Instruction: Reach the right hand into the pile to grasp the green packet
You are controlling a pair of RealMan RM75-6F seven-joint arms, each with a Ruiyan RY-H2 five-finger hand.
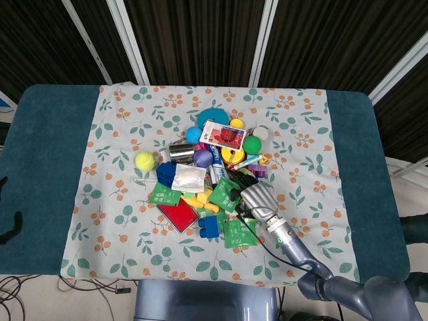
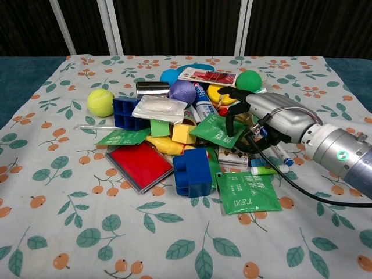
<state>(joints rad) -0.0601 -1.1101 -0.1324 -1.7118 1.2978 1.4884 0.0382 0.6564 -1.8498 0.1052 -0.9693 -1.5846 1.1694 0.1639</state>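
Right hand [image 2: 256, 119] over the pile, dark fingers [image 2: 231, 119] curled down onto the green packet [image 2: 216, 129]. The packet lies tilted on top of the heap, just right of the blue block [image 2: 192, 170] and above it in the chest view; the head view shows the same hand [image 1: 251, 195] covering the packet's right edge [image 1: 226, 195]. Whether the fingers have closed on the packet or only rest on it cannot be told from either view. The left hand is partly in view at the left edge of the head view.

Handling, as a judgement: the packet looks like a thin, light foil sachet, flexible and probably slick, so it would buckle or slide under a flat press. The raised right edge under the fingers seems the best place to pinch, thumb below and fingers above.

Room: clutter crowds the packet closely. A yellow cube [image 2: 185, 133] touches its left corner, pens and tubes [image 2: 268, 170] lie just right of the blue block beneath the hand, and a second green packet [image 2: 249, 192] lies flat below and right of the block. Open cloth [image 2: 87, 232] lies well left of the block; lifting straight up appears the least obstructed path.
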